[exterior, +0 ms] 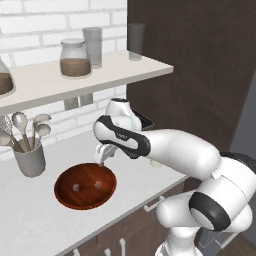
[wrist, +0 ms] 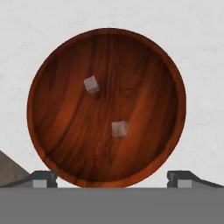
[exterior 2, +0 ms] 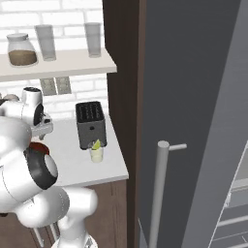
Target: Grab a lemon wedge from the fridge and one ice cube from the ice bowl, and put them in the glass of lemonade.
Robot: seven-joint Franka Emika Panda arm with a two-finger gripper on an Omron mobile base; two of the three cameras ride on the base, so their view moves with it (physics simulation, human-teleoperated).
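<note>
L base view: hand [exterior: 101, 159] hangs just above ice bowl [exterior: 85, 186], over its rim at 1 o'clock; two cubes lie inside. Bowl sits on bench [exterior: 30, 225].

R base view: glass of lemonade [exterior 2: 97, 154] stands in front of toaster [exterior 2: 90, 124], a lemon wedge [exterior 2: 97, 144] already on its rim. Fridge [exterior 2: 193, 97] door ajar.

Hand view: fingers spread wide, nothing held. Ice cube [wrist: 120, 129] nearest, at 5 o'clock of bowl centre; other cube [wrist: 91, 84] at 11.

Judgement: wedge part looks done; ice grab + drop into glass left.
</note>
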